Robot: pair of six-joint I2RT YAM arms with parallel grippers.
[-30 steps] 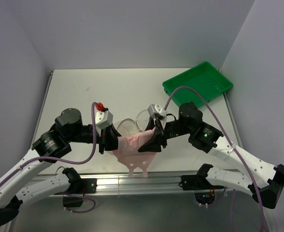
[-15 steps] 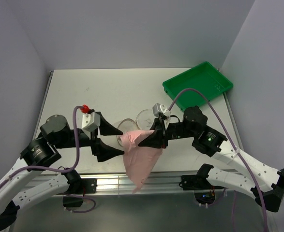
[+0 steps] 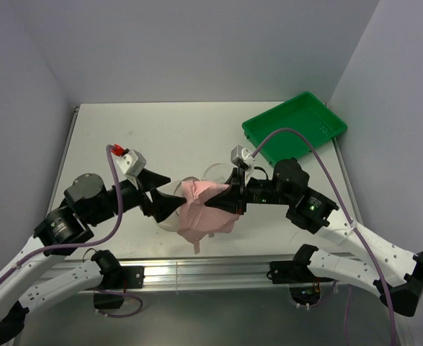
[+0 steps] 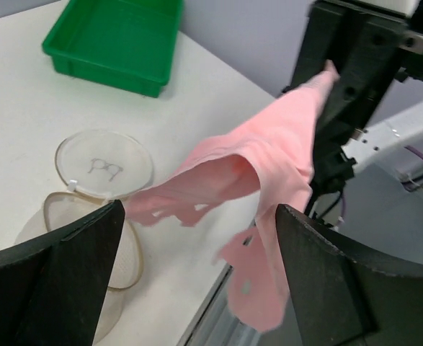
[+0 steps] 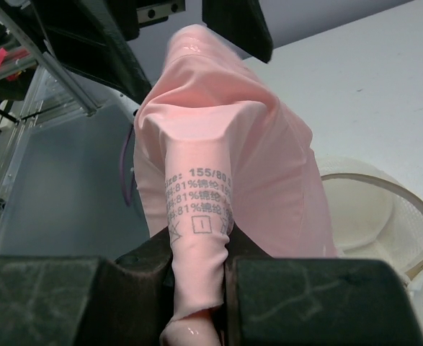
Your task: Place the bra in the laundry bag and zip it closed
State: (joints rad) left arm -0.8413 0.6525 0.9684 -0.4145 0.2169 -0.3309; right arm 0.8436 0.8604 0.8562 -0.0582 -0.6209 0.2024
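The pale pink bra [image 3: 205,210] hangs bunched from my right gripper [image 3: 227,199], which is shut on a fold with a printed size label [image 5: 197,205]. The right wrist view shows the fabric pinched between the jaws of that gripper [image 5: 200,288]. My left gripper [image 3: 169,196] stands open just left of the bra, its fingers [image 4: 60,281] wide apart with nothing between them. The cream mesh laundry bag lies open below. Its flat half [image 4: 103,164] bears a small dark mark, and its dome half [image 4: 67,231] lies beside it. The bra covers most of the bag in the top view.
A green tray [image 3: 295,122] stands at the back right corner of the white table [image 3: 125,137]. The bra's loose end [image 3: 195,245] dangles near the table's front edge, over the metal rail [image 3: 218,270]. Walls close in on both sides.
My left gripper opened, let go of the bra and drew back to the left. My right gripper closed on the bra, so the garment now hangs from it alone.
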